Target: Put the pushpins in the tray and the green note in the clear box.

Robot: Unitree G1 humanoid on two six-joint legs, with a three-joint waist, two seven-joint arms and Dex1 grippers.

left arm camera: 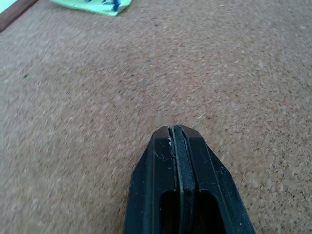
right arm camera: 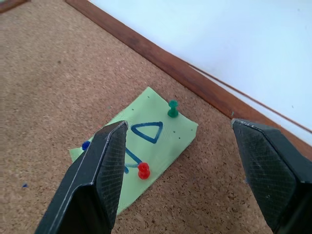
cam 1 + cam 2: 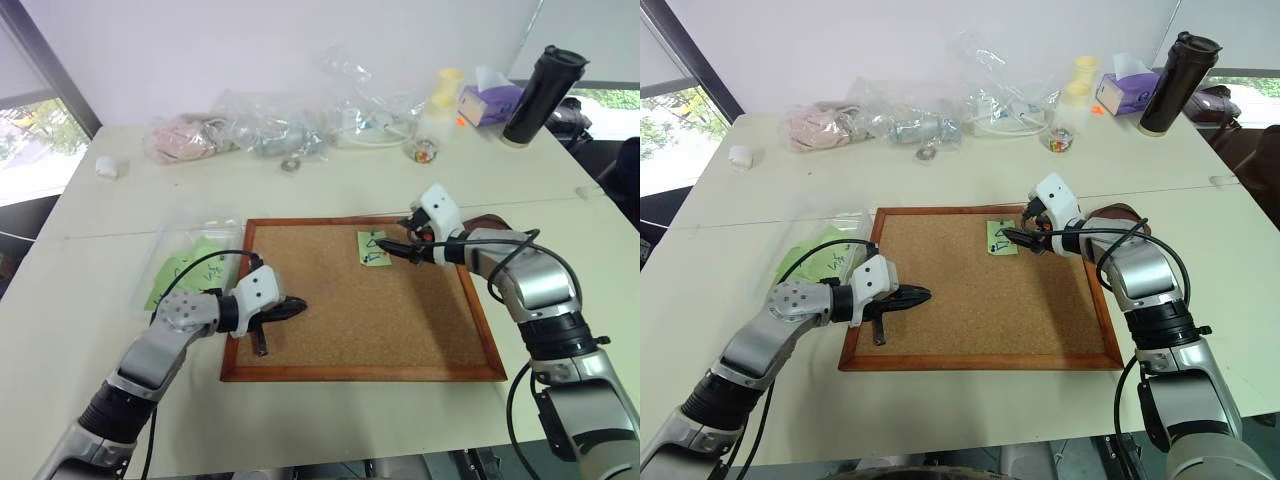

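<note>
- green note pinned on the cork board near its far edge; green, red and seemingly blue pushpins in it
- right pincer spread wide, hovering over the note
- left pincer clenched empty over the board's near-left part

White table carries a wood-framed cork board near its front middle, with the clear box just off the board's left edge holding green paper, and the dark brown tray partly visible at the board's right edge. Along the far edge lie a heap of clear plastic bags, a small jar of coloured beads, a yellow cup stack, a purple tissue box and a tall black tumbler. A small white object sits alone toward the far left edge.
</note>
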